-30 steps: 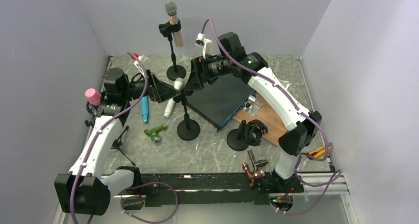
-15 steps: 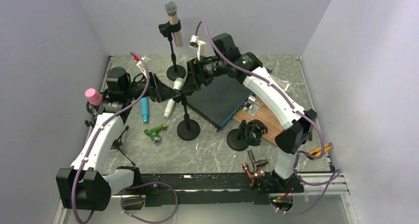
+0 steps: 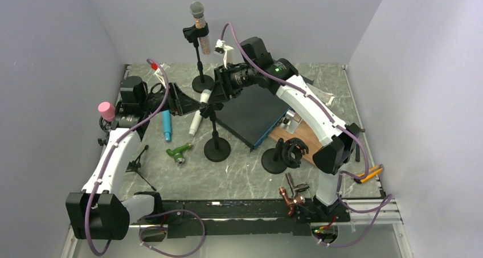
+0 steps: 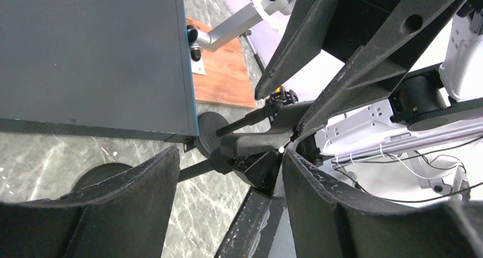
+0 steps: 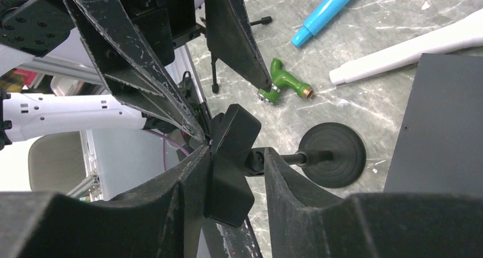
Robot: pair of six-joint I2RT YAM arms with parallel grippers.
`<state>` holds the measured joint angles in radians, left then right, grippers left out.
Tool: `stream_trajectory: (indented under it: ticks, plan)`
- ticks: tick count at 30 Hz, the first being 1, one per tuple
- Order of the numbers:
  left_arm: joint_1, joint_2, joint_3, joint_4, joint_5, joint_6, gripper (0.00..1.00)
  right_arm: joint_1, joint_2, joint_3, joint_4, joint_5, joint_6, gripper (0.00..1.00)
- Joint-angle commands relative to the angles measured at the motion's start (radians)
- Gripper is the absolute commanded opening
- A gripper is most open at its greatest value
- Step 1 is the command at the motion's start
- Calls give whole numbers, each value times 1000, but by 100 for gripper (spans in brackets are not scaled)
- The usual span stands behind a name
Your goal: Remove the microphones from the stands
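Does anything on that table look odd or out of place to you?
Yes. The white microphone slants low beside the near stand, unlike the back microphone, which is clipped up high. The dark flat box also lies askew, with one corner over the wooden board.

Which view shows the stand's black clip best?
Right wrist: the clip sits large and central between the fingers of the right gripper. Left wrist shows it farther off, partly behind those fingers; top external shows only a small dark shape.

Silver-headed microphone sits nearly upright, clipped atop the tall black stand at the table's back
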<state>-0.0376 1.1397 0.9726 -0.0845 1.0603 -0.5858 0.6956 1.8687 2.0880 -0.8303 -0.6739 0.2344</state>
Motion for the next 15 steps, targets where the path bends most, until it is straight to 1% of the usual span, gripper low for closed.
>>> stream_trajectory:
  ticks: [1,5,9,13,15]
  plan:
    - [-27,-22,-19,12,22,18,70,6,-2,9,-15,12,-29,40]
    - [-75,-14,-46,30,-1,8,71,7,-16,-31,-12,28,-33,38]
    - [-94,5,-75,3,-54,11,68,11,-26,-81,3,33,-46,37]
    - [-94,3,-77,-130,-95,101,68,18,-51,-158,20,58,-66,36]
    - [-94,1,-63,-170,-97,134,70,18,-66,-190,52,55,-58,37]
